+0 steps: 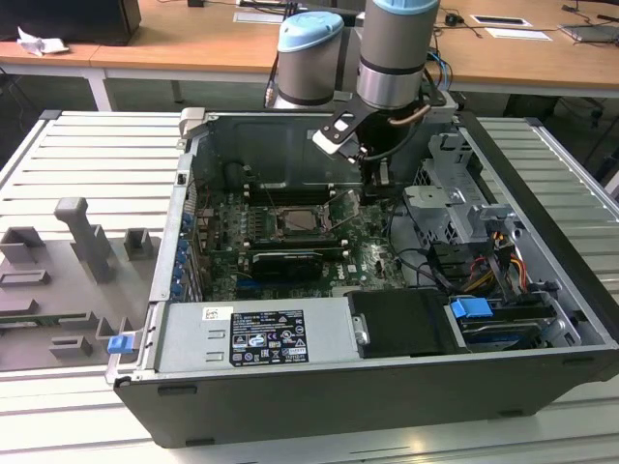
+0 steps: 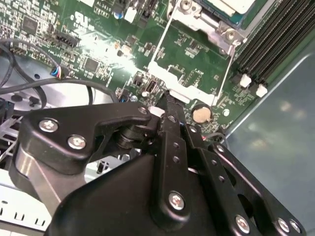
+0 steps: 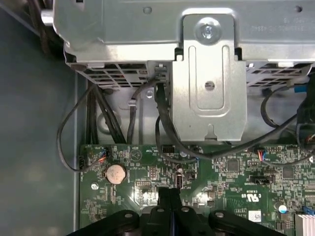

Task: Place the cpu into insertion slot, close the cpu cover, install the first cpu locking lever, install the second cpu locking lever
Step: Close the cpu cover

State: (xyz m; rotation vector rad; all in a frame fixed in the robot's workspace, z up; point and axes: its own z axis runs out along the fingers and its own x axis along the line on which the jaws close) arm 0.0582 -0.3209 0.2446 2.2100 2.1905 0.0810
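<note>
The cpu (image 2: 227, 5) lies flat with its silver-tan top up in the insertion slot (image 1: 300, 221) on the green board. The cpu cover (image 2: 183, 84), a thin silvery frame, stands raised on the side of the slot nearest the gripper, with green board showing through its window. Thin wire levers (image 2: 224, 73) run along its sides. My gripper (image 2: 166, 100) hangs over the board just beyond the cover's edge, close to a round coin battery (image 2: 201, 114). The black fingers (image 3: 166, 196) are pressed together with nothing between them. In the exterior view the gripper (image 1: 379, 180) is to the right of the slot.
Long black memory slots (image 2: 275, 39) run beside the socket. A silvery drive cage (image 3: 206, 73) and black cables (image 3: 167, 132) lie ahead of the gripper. A black card (image 1: 285, 261), a power supply (image 1: 256, 333) and a blue latch (image 1: 471, 311) fill the case's near side.
</note>
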